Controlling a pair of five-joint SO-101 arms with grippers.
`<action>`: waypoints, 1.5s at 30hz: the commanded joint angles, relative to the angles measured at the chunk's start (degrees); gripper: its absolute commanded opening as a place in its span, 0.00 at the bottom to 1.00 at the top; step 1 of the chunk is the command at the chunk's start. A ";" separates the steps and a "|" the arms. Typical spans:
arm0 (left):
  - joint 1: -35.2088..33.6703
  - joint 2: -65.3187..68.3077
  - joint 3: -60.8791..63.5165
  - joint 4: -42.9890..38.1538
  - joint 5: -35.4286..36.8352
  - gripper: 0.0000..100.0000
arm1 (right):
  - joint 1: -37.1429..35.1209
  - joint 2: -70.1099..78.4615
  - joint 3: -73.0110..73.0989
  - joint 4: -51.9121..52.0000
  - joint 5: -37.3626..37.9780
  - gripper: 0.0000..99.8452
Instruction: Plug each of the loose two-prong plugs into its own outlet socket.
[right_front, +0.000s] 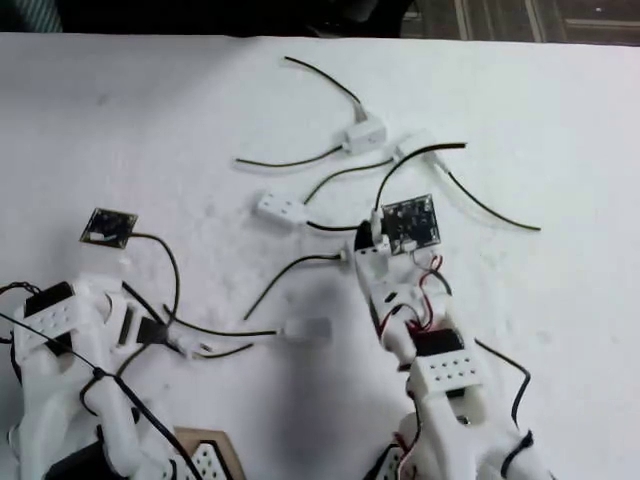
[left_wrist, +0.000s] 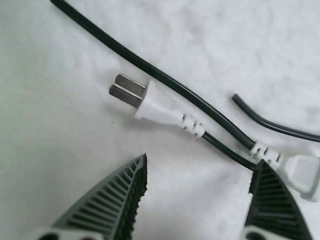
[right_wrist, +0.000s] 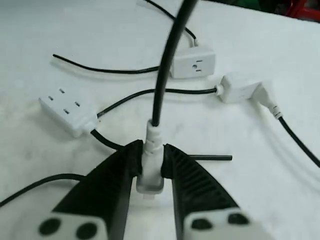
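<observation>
- Right gripper (right_wrist: 151, 150), at the high view's centre, clenches a plug (right_wrist: 150, 177).
- Left gripper (left_wrist: 197, 195), lower left, is released; a loose plug (left_wrist: 150, 102) lies on the desk (left_wrist: 50, 130) near it.
- A socket (right_front: 282, 208) lies above centre.

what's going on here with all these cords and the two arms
The right gripper is shut on a white two-prong plug on a black cord, holding it above the white table, short of the white outlet block lying beyond it. The left gripper is open beside a second white two-prong plug, which lies flat on the table, not yet gripped. Neither of these two plugs is in a socket.
</observation>
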 joint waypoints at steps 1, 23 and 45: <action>-0.04 -1.89 0.00 -0.79 0.62 0.33 | 2.07 9.01 -7.38 -1.98 -0.44 0.02; -0.13 -1.89 0.09 -0.70 0.62 0.33 | 4.88 21.93 -12.13 -10.77 0.00 0.02; -0.13 -1.89 0.09 -0.53 0.62 0.33 | 4.09 24.48 -9.85 -10.59 0.00 0.02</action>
